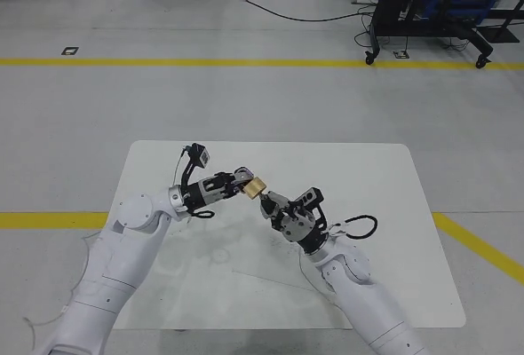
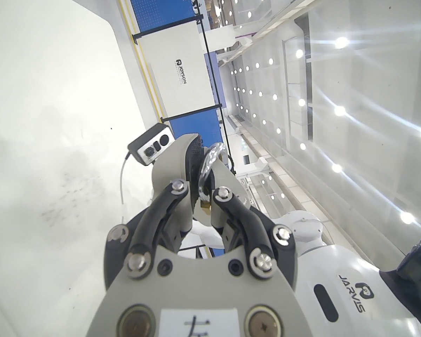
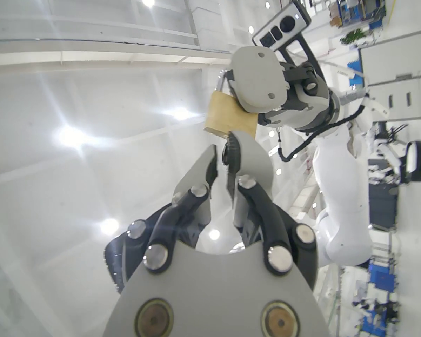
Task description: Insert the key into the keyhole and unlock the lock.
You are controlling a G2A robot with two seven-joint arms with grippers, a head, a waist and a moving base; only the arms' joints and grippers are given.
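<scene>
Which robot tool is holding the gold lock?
The left tool has the gold lock clamped in it, shackle end inward. The right tool sits at the lock's other end, with the lock's body beyond its tips.

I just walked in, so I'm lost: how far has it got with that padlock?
Done: the left gripper holds the brass padlock up above the table. In hand: the right gripper is letting go of what looks like the key at the padlock's underside. Left: turning it; the shackle seems closed.
</scene>
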